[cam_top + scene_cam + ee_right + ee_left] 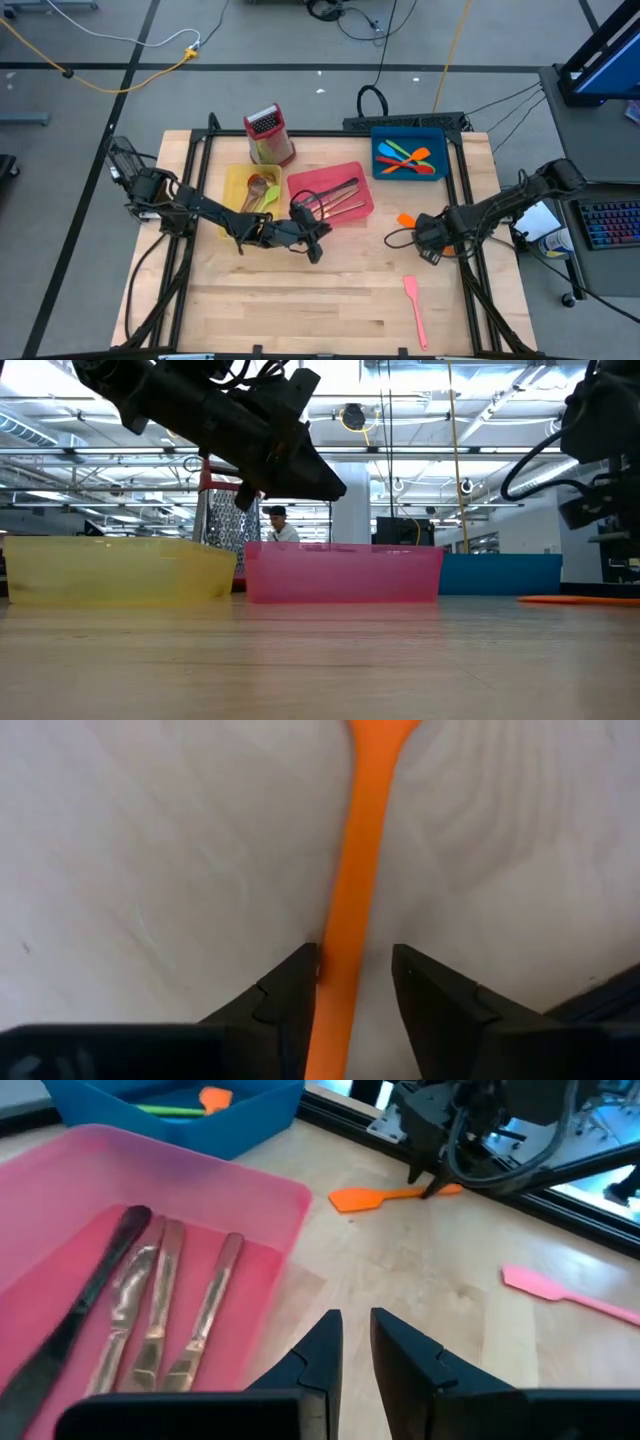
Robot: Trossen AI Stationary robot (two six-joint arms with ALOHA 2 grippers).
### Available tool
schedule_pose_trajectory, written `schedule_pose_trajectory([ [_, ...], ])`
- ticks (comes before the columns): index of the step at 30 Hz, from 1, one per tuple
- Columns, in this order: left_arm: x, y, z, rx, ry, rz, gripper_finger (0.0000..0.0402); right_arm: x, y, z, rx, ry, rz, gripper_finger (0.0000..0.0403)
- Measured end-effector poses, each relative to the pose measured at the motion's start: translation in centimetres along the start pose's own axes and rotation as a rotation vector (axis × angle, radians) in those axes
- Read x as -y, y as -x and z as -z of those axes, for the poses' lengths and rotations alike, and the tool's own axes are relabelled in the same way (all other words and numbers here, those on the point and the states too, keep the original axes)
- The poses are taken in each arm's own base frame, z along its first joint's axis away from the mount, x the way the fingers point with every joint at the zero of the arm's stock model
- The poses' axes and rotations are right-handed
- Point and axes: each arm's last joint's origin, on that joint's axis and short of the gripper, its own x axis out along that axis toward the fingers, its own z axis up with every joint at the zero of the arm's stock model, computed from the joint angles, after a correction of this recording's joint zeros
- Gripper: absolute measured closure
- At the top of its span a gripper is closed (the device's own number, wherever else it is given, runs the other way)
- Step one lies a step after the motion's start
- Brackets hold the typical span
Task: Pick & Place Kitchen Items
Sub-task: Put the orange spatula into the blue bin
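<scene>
Wooden planks form the table [300, 300] beneath me, framed by dark rails, with grey floor and cables beyond it.

Right arm: I reach in from the table's right side, elbow bent, wrist pitched down over the orange spatula [406, 220]. My right gripper [355, 982] is lowered to the wood with the spatula's handle running between the fingers. One finger [290, 990] touches the handle's edge; the other stands slightly off it, with a strip of bare wood between. The jaws are therefore parted around the handle, not yet clamped. The spatula lies flat on the table, just off the front corner of the blue tray [385, 135], blade pointing towards the table's middle.

Left arm: I extend from the table's left edge across the front of the yellow tray [232, 180], forearm low and nearly level. My left gripper [355, 1342] hovers above the wood at the front edge of the pink tray [300, 182]. Its fingers stand nearly together with a narrow slit between them, and they hold nothing.

Item locations:
- Pink tray: three copper-coloured cutlery pieces [160, 1305] and one dark metal utensil [85, 1305], lying side by side.
- Yellow tray: copper-coloured spoons [258, 190] and a green spatula.
- Blue tray: green and orange utensils [408, 160].
- Table, front right: pink spatula [415, 308], lying alone.
- Behind the yellow tray: red-topped box grater [267, 135], upright.
</scene>
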Motion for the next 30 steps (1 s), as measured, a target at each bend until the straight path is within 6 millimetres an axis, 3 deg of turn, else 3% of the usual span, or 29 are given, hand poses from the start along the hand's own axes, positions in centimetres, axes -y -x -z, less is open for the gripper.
schedule_pose_trajectory([
  [5,0.2,0.0,0.1,-0.016,0.003,0.032,0.0346,0.0,0.0,0.1,-0.034,0.026,-0.023,0.0291],
  [12,0.3,0.1,0.1,-0.023,0.022,0.046,0.0346,-0.5,0.0,-0.5,0.049,0.128,-0.053,0.0383],
  [25,0.3,0.1,0.1,-0.023,0.024,0.045,0.0346,-0.5,0.1,-0.6,0.072,0.014,-0.035,0.0385],
  [30,0.2,0.1,0.1,-0.023,0.025,0.044,0.0346,-0.8,1.1,-1.0,0.113,0.009,-0.032,0.0389],
])
